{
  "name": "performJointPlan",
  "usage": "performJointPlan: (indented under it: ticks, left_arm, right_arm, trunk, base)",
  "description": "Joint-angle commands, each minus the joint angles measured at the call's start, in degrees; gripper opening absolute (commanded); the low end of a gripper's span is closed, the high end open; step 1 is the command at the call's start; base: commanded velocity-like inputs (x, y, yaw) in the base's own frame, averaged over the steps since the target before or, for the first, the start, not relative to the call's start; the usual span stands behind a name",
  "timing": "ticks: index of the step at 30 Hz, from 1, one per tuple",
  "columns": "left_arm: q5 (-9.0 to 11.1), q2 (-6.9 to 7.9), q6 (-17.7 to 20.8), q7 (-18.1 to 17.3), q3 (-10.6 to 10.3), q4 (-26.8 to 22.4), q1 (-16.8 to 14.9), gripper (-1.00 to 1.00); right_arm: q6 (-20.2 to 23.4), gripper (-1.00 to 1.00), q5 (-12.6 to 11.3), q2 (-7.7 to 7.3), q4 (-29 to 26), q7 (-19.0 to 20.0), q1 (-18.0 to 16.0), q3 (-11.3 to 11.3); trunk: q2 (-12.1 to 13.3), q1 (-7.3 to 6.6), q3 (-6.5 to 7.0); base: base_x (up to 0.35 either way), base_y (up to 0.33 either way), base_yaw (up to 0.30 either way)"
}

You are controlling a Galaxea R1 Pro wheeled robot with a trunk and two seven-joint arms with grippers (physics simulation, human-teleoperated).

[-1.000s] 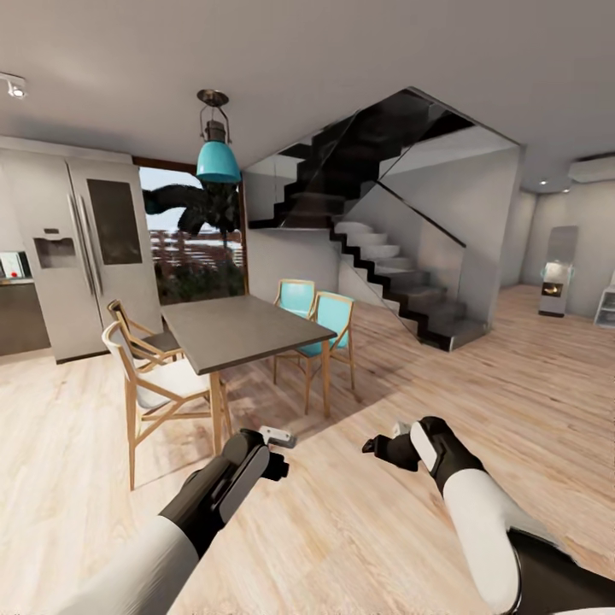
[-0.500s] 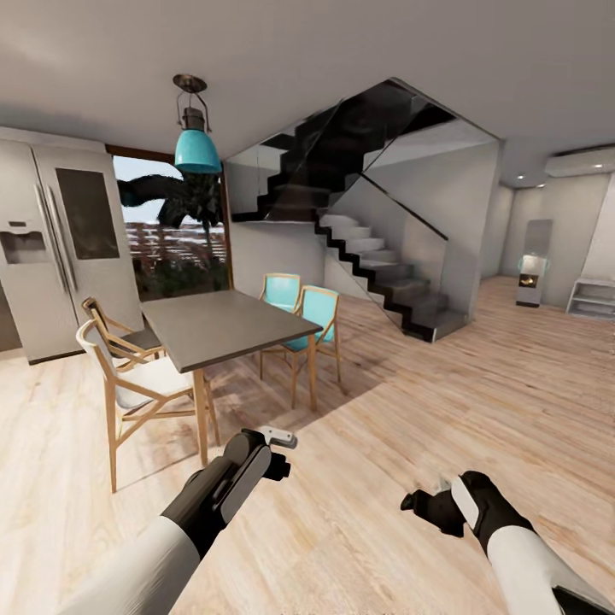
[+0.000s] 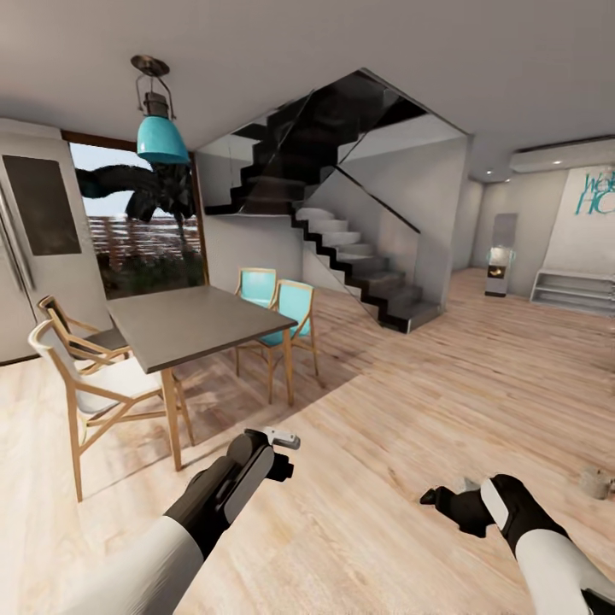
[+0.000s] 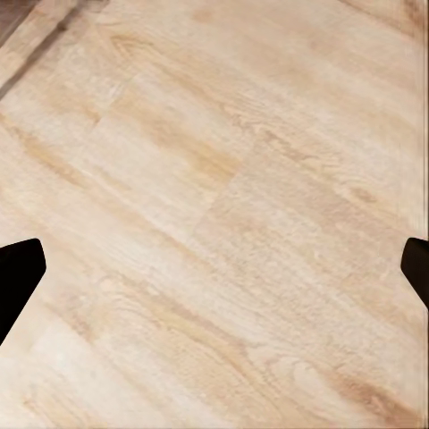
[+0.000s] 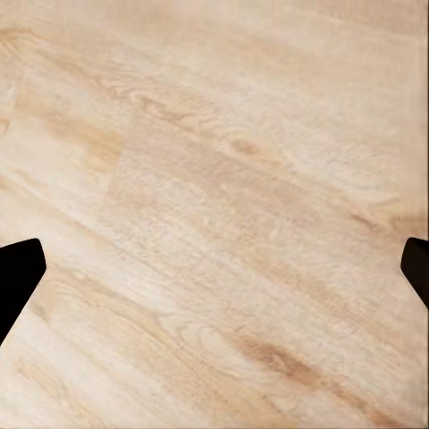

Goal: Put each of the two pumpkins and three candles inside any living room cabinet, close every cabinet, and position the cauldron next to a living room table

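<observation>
pale wood floor (image 3: 410, 427) all around, big open room. grey table (image 3: 192, 320) with wooden legs on the left, two blue chairs (image 3: 278, 307) behind it, two pale wooden chairs (image 3: 81, 376) on its near side. blue lamp (image 3: 162, 141) hanging above. dark stairs (image 3: 359, 265) going up in the middle, with a glass side. window (image 3: 141, 231) with a palm tree behind the table. low white shelf (image 3: 574, 290) far off on the right wall. small grey-brown thing (image 3: 595, 483) on the floor at the right edge, too small to name. left fingers (image 3: 280, 453) low over the floor, spread wide apart in the left wrist view, holding nothing. right fingers (image 3: 444, 498) low over the floor too, spread wide apart in the right wrist view, holding nothing. bare floor planks (image 4: 214, 214) under both.
</observation>
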Motion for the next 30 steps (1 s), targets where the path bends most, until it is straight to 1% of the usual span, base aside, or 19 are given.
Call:
performJointPlan:
  ticks: [1,3,6,9,14,17,20,23,30]
  left_arm:
    - [0.6,-0.01,0.1,0.6,-0.1,0.0,-0.1,1.0]
    - [0.6,-0.1,0.1,0.6,-0.4,0.0,-0.1,1.0]
    - [0.6,-0.29,0.1,0.6,-0.8,0.0,-0.1,1.0]
    - [0.6,-0.39,0.0,0.6,-1.2,0.0,-0.1,1.0]
    - [0.6,-0.42,0.0,0.6,-1.5,0.0,-0.1,1.0]
    - [0.6,-0.43,0.0,0.6,-1.5,0.0,-0.1,1.0]
    - [0.6,-0.43,0.0,0.6,-1.5,0.0,-0.1,1.0]
    - [0.6,-0.43,0.0,0.6,-1.7,0.0,-0.1,1.0]
    - [0.5,-0.43,0.0,0.6,-1.7,0.0,-0.1,1.0]
  right_arm:
    - [0.3,1.0,-0.1,-0.25,0.0,0.5,0.0,-0.3]
    - [0.3,1.0,0.0,-1.1,0.0,1.9,0.0,-0.3]
    - [0.3,1.0,0.0,-1.97,0.0,2.6,0.0,-0.4]
    - [0.3,1.0,0.0,-2.34,0.0,2.9,0.1,-0.4]
    - [0.0,1.0,0.0,-2.42,-0.1,3.1,0.2,-0.4]
    - [-3.5,1.0,-0.1,-2.41,-0.2,3.1,2.5,-0.3]
    - [-5.1,1.0,0.0,-2.41,-0.2,3.2,3.4,-0.3]
    - [-5.9,1.0,-0.1,-2.31,-0.2,3.0,3.8,-0.4]
    - [-6.1,1.0,-0.1,-2.18,-0.2,3.0,3.9,-0.5]
  trunk:
    - [0.0,0.0,-0.16]
    - [0.0,0.0,-0.33]
    - [0.0,0.0,-0.59]
    - [0.0,0.0,-0.84]
    - [0.0,0.0,-1.05]
    - [0.0,0.0,-1.07]
    - [0.0,0.0,-1.08]
    - [0.0,0.0,-1.08]
    - [0.0,0.0,-1.09]
  base:
    - [0.0,-0.256,-0.167]
    - [0.0,-0.267,-0.166]
    - [0.0,-0.274,-0.164]
    - [0.0,-0.278,-0.154]
    - [0.0,-0.279,-0.066]
    - [0.0,-0.28,-0.013]
    - [0.0,-0.28,-0.005]
    - [0.0,-0.279,-0.001]
    - [0.013,-0.231,0.0]
